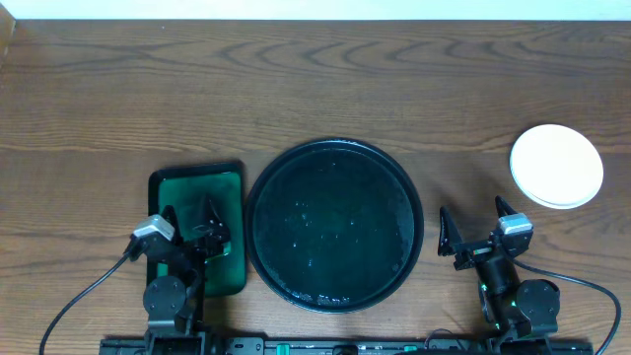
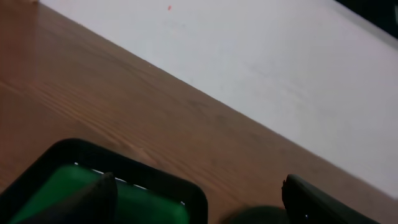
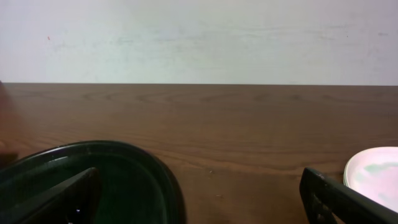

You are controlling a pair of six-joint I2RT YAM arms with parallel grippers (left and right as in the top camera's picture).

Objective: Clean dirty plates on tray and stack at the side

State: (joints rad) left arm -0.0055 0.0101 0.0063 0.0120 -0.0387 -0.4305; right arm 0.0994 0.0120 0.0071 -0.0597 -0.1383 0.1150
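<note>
The large round black tray [image 1: 333, 224] lies at the table's front centre with nothing on it; its rim shows at the lower left of the right wrist view [image 3: 149, 168]. The white plates [image 1: 556, 165] sit stacked at the right side of the table, and their edge shows in the right wrist view [image 3: 373, 174]. How many are in the stack I cannot tell. My left gripper [image 1: 187, 222] is open and empty over the dark green rectangular tray [image 1: 195, 192]. My right gripper [image 1: 475, 225] is open and empty between the black tray and the plates.
The green rectangular tray also shows in the left wrist view [image 2: 155, 199], with bare wood beyond it. A pale wall runs along the table's far edge [image 3: 199, 84]. Cables trail from both grippers at the front edge.
</note>
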